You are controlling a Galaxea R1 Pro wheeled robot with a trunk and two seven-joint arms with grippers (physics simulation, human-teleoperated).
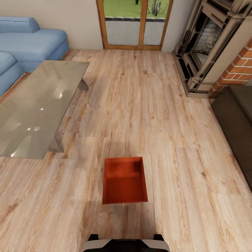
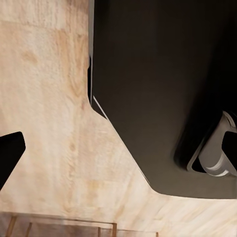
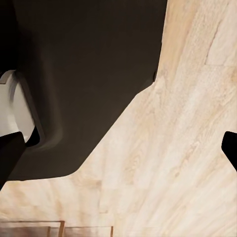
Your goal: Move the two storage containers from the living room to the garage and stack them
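Note:
One orange-red storage container [image 1: 124,180] sits open-topped and empty on the light wood plank flooring of the living room, directly ahead of my base [image 1: 126,244] in the head view. The second container is out of view. In the left wrist view my left gripper [image 2: 121,155] hangs over the planks beside my dark base, with a black fingertip [image 2: 9,157] at each side edge of the frame and nothing between the fingers. My right gripper [image 3: 118,153] is the same, with a black fingertip [image 3: 230,148] at each side edge. Both are open.
A glass-topped table [image 1: 38,105] stands to the left with the blue sofa [image 1: 28,42] behind it. The brick fireplace [image 1: 217,49] and a dark cabinet [image 1: 238,119] line the right side. The glazed patio doors [image 1: 134,22] are at the far wall.

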